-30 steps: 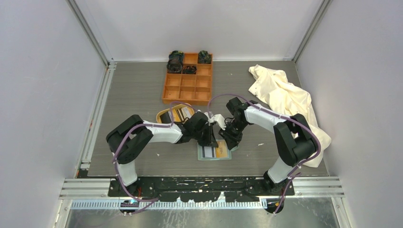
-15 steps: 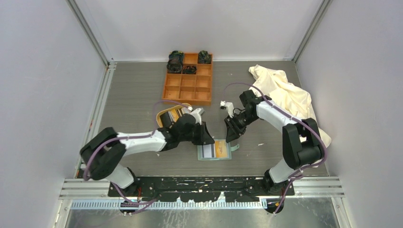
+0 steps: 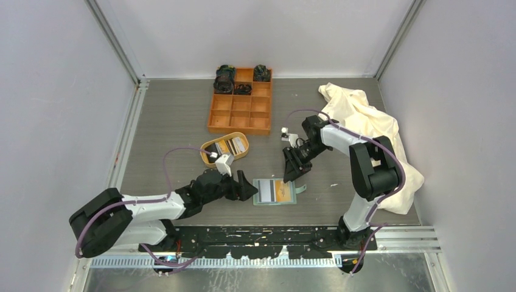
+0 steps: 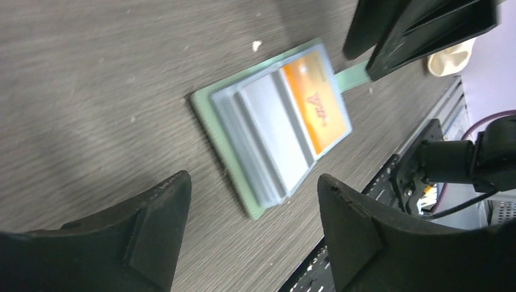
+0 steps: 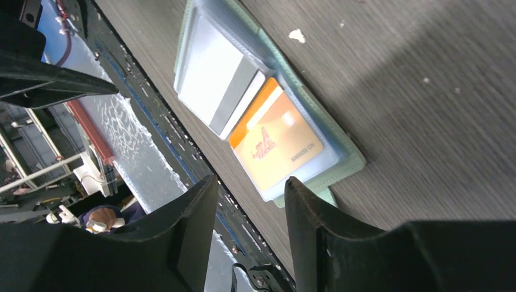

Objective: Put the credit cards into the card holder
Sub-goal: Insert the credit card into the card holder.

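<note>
Table (image 3: 176, 121): grey wood-grain top, walled on three sides, both arms bolted at its near edge.

Cream cloth (image 3: 365, 118): crumpled heap at the far right, trailing down the right side behind the right arm.

Orange box (image 3: 241, 111): twelve compartments, far centre. Dark items (image 3: 225, 79) sit in its back row and one middle cell; too small to identify.

Oval tan tray (image 3: 210, 146): just in front of the box, left of centre, with several credit cards (image 3: 230, 145) standing in it, light and dark.

Card holder (image 3: 275, 200) (image 4: 203, 111) (image 5: 344, 152): sage green, lying open and flat on the table, near centre, between the two grippers. Its strap tab (image 3: 300, 190) (image 4: 352, 76) points toward the right arm. Clear pockets face up.

Left gripper (image 3: 248, 188) (image 4: 251, 182): low over the table just left of the holder, pointing at it. Jaws stand wide apart, nothing between them, no contact with the holder.

Right gripper (image 3: 289, 175) (image 5: 249, 188): just beyond the holder's far right corner, angled down toward it. Jaws part way open, gap bare, nothing held. No fingertip touches the holder.

Cards in the holder, two visible:
- orange card (image 3: 283, 190) (image 4: 315, 103) (image 5: 277, 146) in the right-hand pocket, printed face up;
- white-grey card (image 3: 265, 192) (image 4: 271, 131) (image 5: 210, 76) with a dark stripe in the left-hand pocket, its edge just beside the orange one.

White fleck (image 3: 333, 184) (image 5: 296, 35): on the table right of the holder, apart from it.
</note>
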`<state>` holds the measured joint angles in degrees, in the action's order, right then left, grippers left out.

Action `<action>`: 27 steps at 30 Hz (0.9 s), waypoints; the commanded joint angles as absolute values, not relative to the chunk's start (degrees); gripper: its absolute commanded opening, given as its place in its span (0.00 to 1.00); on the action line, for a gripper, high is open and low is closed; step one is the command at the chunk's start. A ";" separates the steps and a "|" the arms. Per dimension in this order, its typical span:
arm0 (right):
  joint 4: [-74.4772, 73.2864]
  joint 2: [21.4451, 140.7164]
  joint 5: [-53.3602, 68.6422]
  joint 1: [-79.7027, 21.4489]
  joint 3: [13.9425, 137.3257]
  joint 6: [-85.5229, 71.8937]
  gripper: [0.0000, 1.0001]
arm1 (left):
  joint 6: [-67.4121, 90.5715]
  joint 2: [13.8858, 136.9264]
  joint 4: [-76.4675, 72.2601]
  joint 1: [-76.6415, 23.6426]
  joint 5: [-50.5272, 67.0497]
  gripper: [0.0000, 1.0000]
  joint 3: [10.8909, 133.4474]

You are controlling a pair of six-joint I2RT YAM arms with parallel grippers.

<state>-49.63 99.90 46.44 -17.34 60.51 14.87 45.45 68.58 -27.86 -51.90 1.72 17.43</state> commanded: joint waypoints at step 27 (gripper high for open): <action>-70.96 118.95 48.27 -16.87 79.22 24.48 0.35 | 56.96 90.67 -33.39 -56.40 5.03 0.48 25.66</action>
